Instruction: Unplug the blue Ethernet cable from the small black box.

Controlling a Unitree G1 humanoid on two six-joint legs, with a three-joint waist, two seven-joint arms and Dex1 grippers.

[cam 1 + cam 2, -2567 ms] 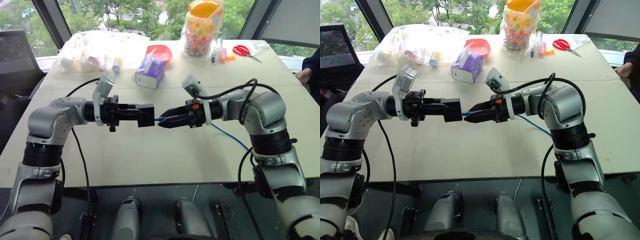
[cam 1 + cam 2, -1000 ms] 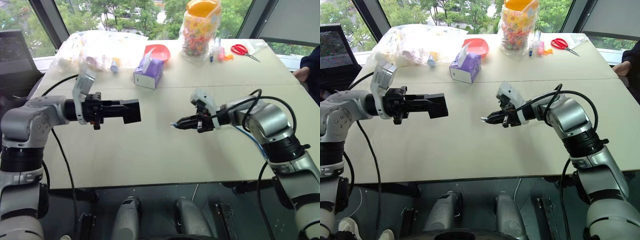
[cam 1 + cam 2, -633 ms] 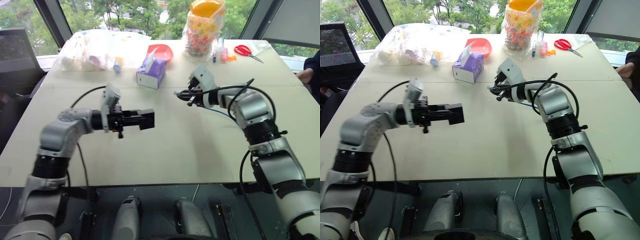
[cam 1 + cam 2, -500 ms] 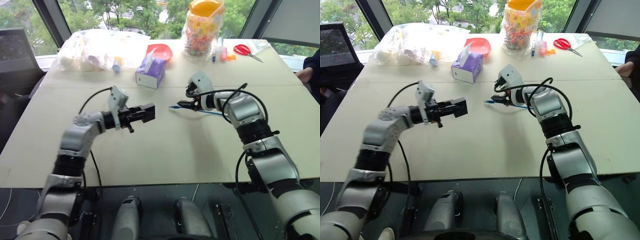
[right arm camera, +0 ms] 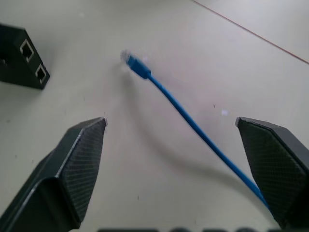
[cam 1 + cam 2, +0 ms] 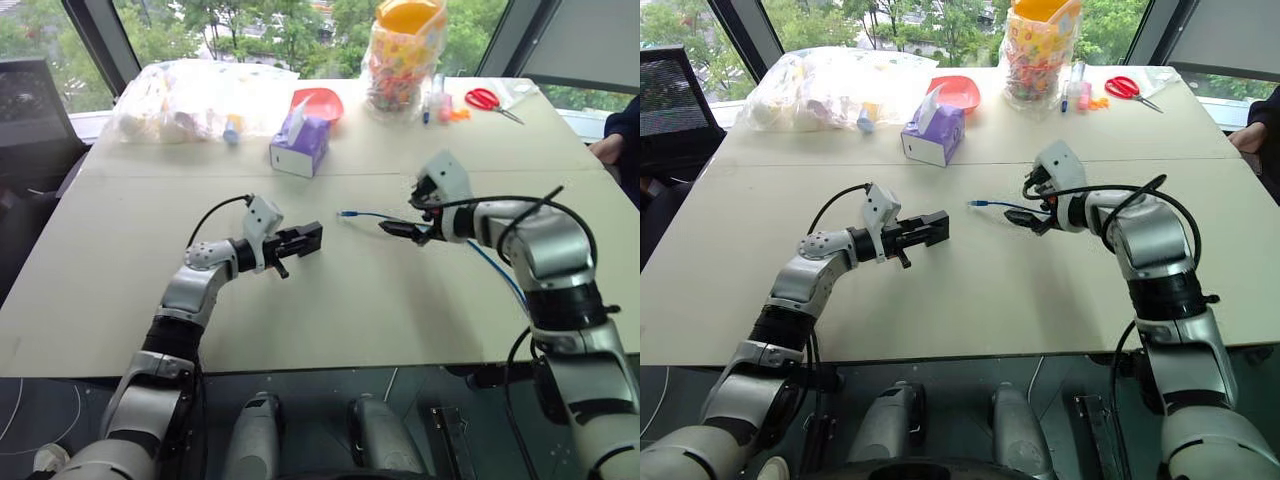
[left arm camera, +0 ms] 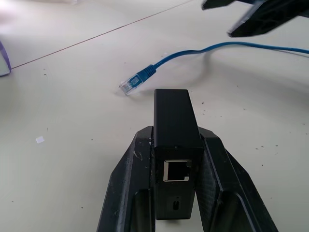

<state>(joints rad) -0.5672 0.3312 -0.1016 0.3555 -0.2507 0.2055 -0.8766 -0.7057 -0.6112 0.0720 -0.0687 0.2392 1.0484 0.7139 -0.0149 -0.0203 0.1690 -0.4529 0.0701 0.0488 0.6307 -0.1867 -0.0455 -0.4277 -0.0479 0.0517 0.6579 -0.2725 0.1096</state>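
Head pair overlooks table (image 6: 330, 300); wrist cameras close above it.

Far side of table (image 6: 330, 300): purple tissue box (image 6: 298, 146), red bowl (image 6: 322, 103) just behind it. Clear plastic bag (image 6: 195, 97) w/ misc. items at far left. Candy jar (image 6: 404, 55), yellow lid. Red scissors (image 6: 488, 101) far right.

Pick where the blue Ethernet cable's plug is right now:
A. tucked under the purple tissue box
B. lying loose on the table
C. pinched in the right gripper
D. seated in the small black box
B: the blue Ethernet cable lies with its plug free on the table, apart from the small black box and the open right gripper.
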